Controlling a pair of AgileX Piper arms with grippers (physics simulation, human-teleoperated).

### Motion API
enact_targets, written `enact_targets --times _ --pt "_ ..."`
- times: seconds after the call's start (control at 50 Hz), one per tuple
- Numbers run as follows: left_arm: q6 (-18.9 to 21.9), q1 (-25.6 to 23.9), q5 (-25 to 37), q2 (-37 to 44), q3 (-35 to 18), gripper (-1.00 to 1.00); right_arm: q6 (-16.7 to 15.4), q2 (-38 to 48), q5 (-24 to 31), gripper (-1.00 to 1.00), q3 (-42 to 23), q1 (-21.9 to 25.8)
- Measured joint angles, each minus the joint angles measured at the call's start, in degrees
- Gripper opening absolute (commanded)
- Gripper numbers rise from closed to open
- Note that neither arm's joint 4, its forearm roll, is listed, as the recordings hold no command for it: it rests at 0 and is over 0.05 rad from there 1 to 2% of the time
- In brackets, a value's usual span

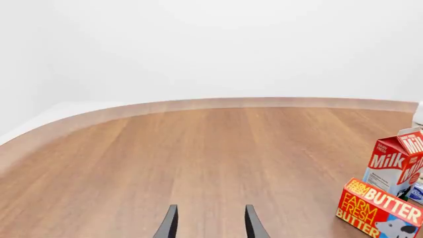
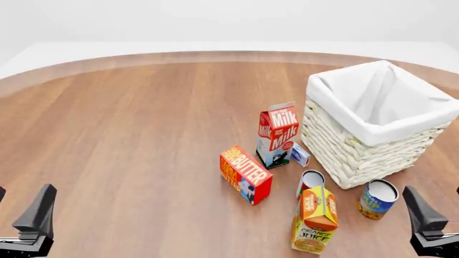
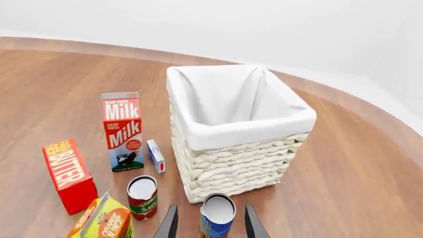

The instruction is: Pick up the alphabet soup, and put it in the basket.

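Front view: the alphabet soup [image 2: 377,198], a small cylindrical can with blue label, yellow-orange band and white round top, stands at lower right, just beside the near corner of the basket [image 2: 358,153], a large square white woven wicker one with white cloth lining folded over its rim, at the right edge of frame. Whether can and wicker touch, cannot tell. Right gripper [image 2: 428,221] sits at the bottom right corner, near the can, apart from it; in the right wrist view its jaws [image 3: 210,223] are spread wide with the can [image 3: 217,216] lined up between the tips, nothing gripped. Left gripper [image 2: 29,223] is at the bottom left corner, well apart from everything; in the left wrist view its jaws [image 1: 210,223] are equally spread and hold nothing. Clutter left of the can: red-orange labelled can with white top [image 2: 310,183], then an orange juice carton [image 2: 314,220] just below it near the bottom edge, a red butter box [image 2: 245,174] at centre, a tall red-and-white milk carton [image 2: 277,135] above that, and a small white-blue box [image 2: 300,155] between milk and basket. Left half of the brown wood-grain table [image 2: 129,134] is open; its curved far edge runs across the upper frame. Backdrop is plain white.
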Motion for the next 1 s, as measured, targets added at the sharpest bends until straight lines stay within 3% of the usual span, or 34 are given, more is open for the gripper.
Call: enact_targets --times 0.7,1.0 --pt "0.00 0.00 0.00 0.00 0.00 1.00 0.33 5.65 -5.72 1.00 5.22 -1.80" --pt "0.00 0.00 0.00 0.00 0.00 1.00 0.34 10.25 -11.58 1.00 8.03 -2.25"
